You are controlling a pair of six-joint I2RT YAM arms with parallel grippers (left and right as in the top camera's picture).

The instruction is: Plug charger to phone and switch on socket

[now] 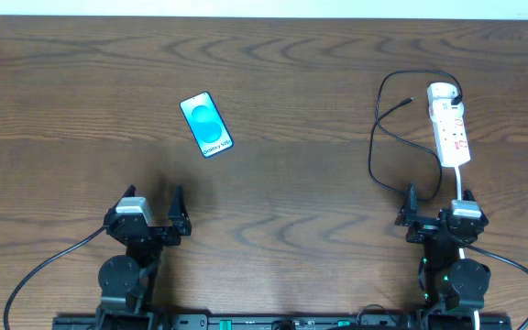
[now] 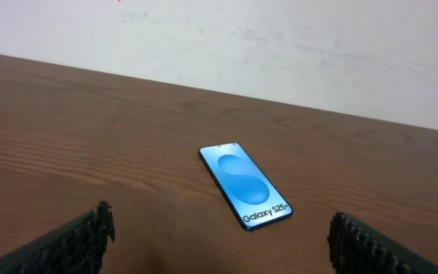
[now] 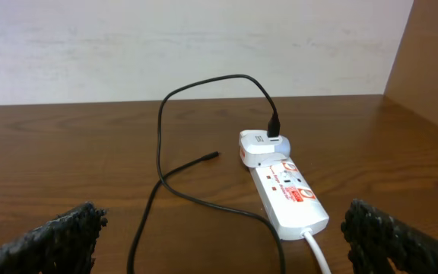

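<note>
- Charger (image 3: 160, 125) loops beside socket (image 3: 291, 194), plug end seated in it; tip (image 3: 213, 154) lies free, left of socket.
- Phone (image 1: 206, 125) flat, screen up, well apart leftward.
- Left gripper (image 1: 154, 203) and right gripper (image 1: 438, 203) both spread wide, empty.
- My read: nothing begun; right gripper must pinch the tip first.

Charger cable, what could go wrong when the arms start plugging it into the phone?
The charger cable lies in loose crossing loops, so pulling its tip might snag it or drag the socket. The phone sits far across the table, lying flat and unheld; pushing the tip in could slide it.
</note>
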